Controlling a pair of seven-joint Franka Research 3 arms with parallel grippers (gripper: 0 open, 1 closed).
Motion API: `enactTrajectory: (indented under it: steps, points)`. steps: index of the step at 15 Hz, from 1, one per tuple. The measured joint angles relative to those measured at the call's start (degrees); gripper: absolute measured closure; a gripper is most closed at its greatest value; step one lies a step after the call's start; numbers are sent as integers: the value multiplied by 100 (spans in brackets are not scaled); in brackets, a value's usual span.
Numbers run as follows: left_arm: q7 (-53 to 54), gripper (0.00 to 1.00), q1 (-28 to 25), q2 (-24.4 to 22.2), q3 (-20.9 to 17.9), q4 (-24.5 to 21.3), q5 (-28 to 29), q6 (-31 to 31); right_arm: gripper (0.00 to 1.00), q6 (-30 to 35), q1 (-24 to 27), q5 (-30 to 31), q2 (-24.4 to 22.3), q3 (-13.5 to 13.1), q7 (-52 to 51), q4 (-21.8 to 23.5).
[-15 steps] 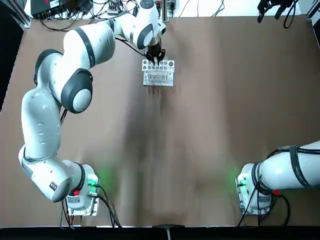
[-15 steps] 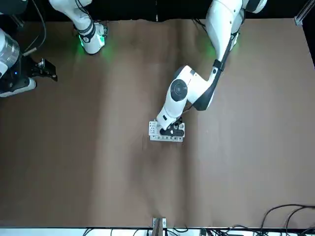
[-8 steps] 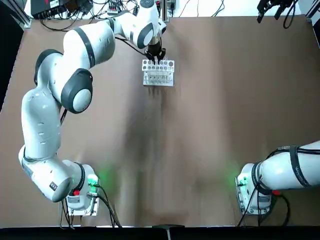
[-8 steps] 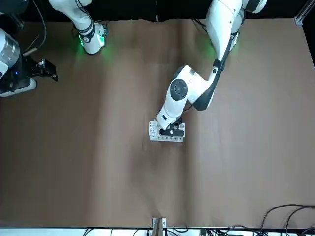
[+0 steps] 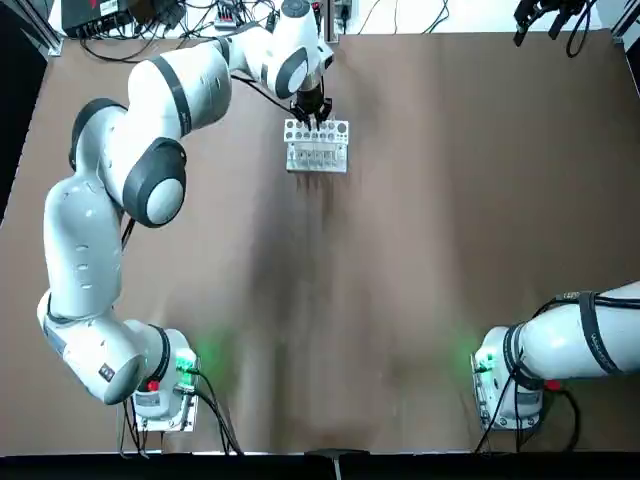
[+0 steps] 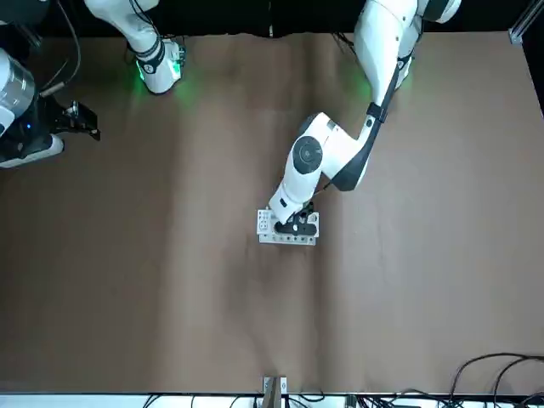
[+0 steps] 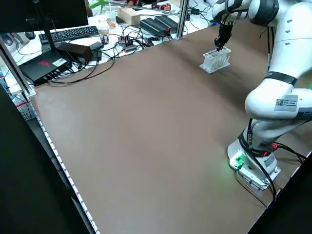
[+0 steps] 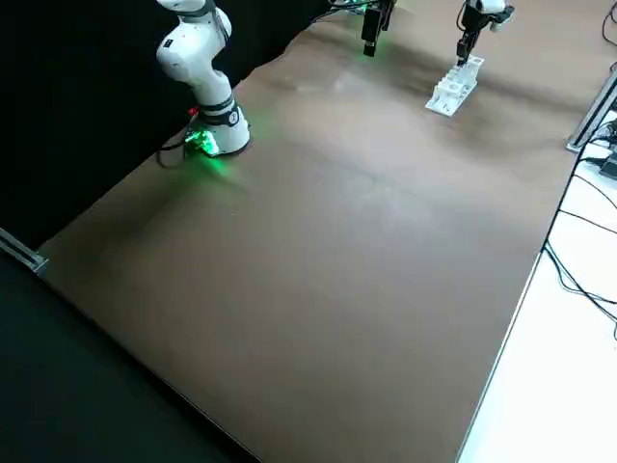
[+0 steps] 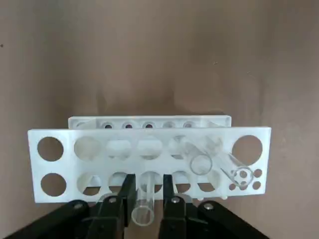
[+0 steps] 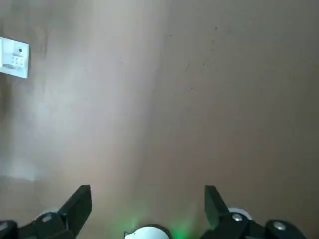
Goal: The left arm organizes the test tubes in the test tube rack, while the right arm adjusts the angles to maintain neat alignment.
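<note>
Barely anything has been shifted since the earlier frame: 1 test tube is flanked, ungripped, by the open left hand at the white rack on the tabletop. It could be tilted by off-centre closing. The open right hand is parked well apart.

Right arm cut off by top view's edge.

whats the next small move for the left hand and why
Probably close the left hand gently: its fingers stand open on either side of a test tube in the rack, with gaps showing between fingers and tube.
</note>
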State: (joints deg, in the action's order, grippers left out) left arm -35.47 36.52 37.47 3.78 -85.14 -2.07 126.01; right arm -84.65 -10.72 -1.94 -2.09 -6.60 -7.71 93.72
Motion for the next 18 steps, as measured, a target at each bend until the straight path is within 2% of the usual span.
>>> enactTrajectory:
  steps: [18]
  points:
    - [-6,78,6,18,-2,8,0,2,0,0,-6,0,0,1,0,0]
